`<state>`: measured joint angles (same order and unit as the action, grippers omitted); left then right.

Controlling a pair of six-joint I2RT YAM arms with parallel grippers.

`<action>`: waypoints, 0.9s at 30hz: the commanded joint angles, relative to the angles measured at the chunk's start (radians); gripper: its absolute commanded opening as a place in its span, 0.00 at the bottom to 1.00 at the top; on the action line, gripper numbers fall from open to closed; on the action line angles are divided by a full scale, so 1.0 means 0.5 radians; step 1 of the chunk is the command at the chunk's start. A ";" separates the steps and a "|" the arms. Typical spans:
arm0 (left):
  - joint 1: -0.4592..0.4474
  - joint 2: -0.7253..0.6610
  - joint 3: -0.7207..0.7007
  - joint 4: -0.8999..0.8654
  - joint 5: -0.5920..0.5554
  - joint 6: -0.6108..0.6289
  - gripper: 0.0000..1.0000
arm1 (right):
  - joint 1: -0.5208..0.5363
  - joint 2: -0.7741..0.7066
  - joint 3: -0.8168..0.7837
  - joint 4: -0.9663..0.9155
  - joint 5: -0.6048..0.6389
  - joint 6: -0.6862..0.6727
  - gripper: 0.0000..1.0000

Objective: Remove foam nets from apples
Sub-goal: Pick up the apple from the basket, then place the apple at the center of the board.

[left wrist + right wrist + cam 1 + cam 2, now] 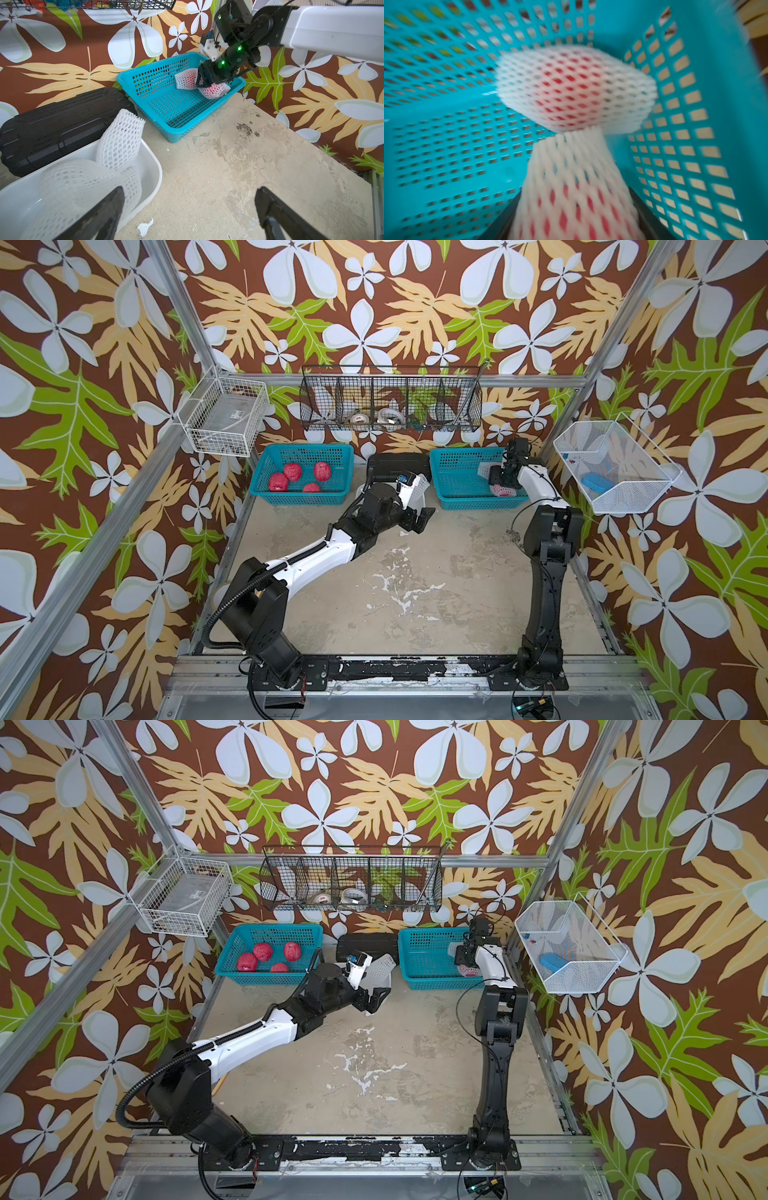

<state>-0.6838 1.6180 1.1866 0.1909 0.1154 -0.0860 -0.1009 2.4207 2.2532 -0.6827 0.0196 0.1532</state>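
**A:** Any writing legible?

**B:** Nope. The tape rolls (360, 418) in the black wire basket (390, 368) have marks, but they're too small to read.

**A:** Counts?

**B:** 4 bare apples (293, 472) in the left teal basket (266, 466). 2 netted apples (571, 87) in the right teal basket (145, 83), touching each other, up against a side wall. Empty foam nets (122, 137) sit in the white tub (152, 166). At least 2: one stands upright, the rest is blurry, so no firm count. 1 black case (52, 128) behind the tub, btwn the two teal baskets.

**A:** Grippers?

**B:** The left gripper (190, 191) is spread wide w/ nothing in it, above bare tabletop (249, 155) just beside the tub. The right gripper (211, 84) is down inside the right basket, w/ a jaw on each side of one netted apple. Its wrist view is smeared, so I can't tell if it's pinching the net or just sitting around it.
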 commanded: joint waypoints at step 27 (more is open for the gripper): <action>0.013 -1.037 -1.439 0.853 -0.752 -0.203 1.00 | 1.300 -2.250 -2.859 1.732 -0.830 -0.302 0.62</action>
<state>-0.6815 1.1561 0.5247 0.5434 -0.1459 -0.1780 0.5041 1.3254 0.8909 0.0185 -0.3805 0.0620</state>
